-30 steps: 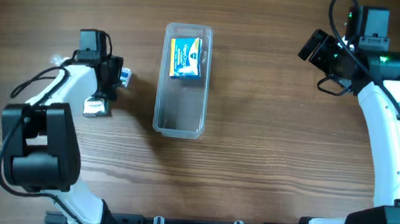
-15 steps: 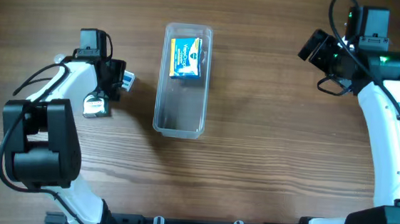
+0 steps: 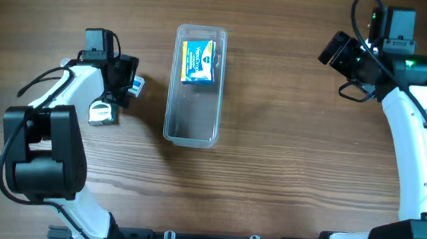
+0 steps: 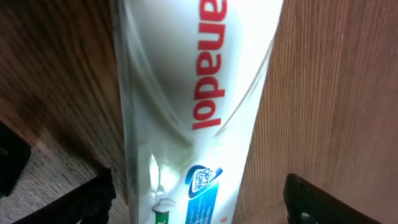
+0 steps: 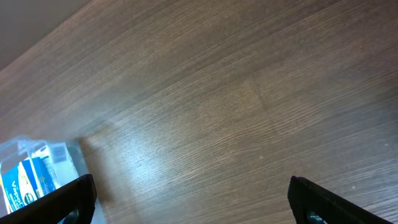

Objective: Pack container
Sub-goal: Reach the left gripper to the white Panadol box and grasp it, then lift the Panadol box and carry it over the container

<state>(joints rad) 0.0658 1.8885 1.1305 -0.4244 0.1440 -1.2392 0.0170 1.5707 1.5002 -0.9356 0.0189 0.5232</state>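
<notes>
Blue box (image 3: 199, 61) in container (image 3: 191, 133). White box (image 4: 193, 93) not packed yet; your left tool (image 4: 196, 199) spread wide around it, no grip. Right tool (image 5: 193, 199) spread wide, empty.

box (image 4: 186, 93): white, red lettering, blue patch; container (image 3: 192, 124): clear; table (image 3: 286, 163): brown woodgrain

white pack (image 4: 186, 74): red "anadol" | blue box (image 3: 198, 62): print unreadable
</notes>
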